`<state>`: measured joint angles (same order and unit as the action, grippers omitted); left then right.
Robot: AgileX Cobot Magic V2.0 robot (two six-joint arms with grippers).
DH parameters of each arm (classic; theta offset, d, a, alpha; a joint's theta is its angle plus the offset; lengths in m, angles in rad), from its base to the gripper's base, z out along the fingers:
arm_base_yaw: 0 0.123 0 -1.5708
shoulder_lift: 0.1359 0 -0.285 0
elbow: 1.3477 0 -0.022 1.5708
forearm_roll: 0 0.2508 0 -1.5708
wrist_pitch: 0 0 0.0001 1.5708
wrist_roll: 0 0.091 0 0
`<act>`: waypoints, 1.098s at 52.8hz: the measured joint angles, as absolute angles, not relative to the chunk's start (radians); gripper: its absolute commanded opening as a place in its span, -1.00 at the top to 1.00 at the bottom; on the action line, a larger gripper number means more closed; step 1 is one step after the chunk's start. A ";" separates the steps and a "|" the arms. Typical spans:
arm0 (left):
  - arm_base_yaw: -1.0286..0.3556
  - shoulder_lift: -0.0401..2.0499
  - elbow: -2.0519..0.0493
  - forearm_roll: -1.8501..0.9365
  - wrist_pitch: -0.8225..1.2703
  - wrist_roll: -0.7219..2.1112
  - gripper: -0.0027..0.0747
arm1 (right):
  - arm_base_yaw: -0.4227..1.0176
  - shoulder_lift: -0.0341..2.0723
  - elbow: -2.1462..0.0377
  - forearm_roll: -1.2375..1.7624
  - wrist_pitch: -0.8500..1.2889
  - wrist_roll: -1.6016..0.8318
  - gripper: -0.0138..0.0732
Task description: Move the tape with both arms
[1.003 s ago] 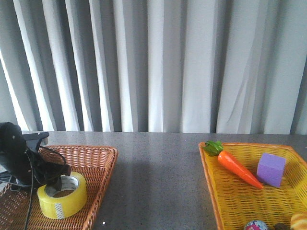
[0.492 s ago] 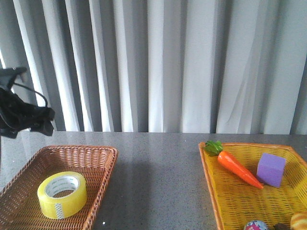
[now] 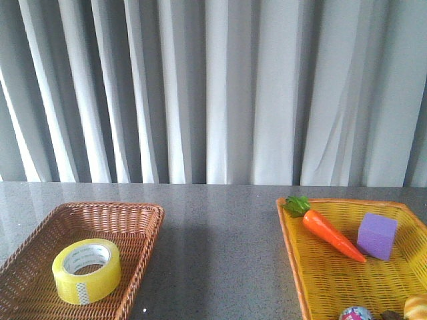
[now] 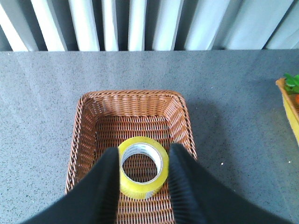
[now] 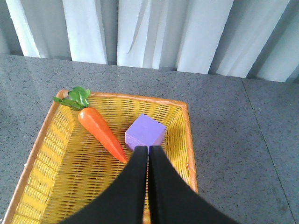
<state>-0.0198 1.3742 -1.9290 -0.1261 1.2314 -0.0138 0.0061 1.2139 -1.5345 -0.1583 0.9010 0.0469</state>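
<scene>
Tape, a translucent yellow roll (image 4: pixel 142 166), lay flat mid-frame between the left gripper's (image 4: pixel 142 161) spread, released fingers; right fingers (image 5: pixel 148 161) were clenched empty.

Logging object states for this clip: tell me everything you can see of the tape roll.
The tape is a wide roll of translucent yellow packing tape with a white printed core. It lies flat, hole up, on the floor of the brown wicker basket, toward its near end. In the left wrist view the open left gripper hangs above it, fingers framing the roll without visibly touching it. Nothing else touches it.
</scene>
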 measured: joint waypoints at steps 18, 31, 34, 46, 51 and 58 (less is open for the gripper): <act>-0.020 1.296 -1.929 -0.128 1.242 -0.025 0.95 | 0.006 1.214 -1.535 -0.158 0.901 0.047 0.70; -0.020 1.296 -1.930 -0.128 1.252 -0.034 0.95 | 0.006 1.214 -1.535 -0.158 0.901 0.047 0.70; -0.020 1.296 -1.930 -0.128 1.252 -0.034 0.95 | 0.006 1.214 -1.535 -0.158 0.901 0.047 0.70; -0.020 1.296 -1.930 -0.128 1.252 -0.034 0.95 | 0.006 1.214 -1.535 -0.158 0.901 0.047 0.70; -0.020 1.298 -1.930 -0.127 1.252 -0.034 0.95 | 0.006 1.214 -1.535 -0.158 0.901 0.047 0.70; -0.020 1.247 -1.891 -0.104 1.226 -0.033 0.95 | 0.006 1.214 -1.535 -0.158 0.901 0.047 0.70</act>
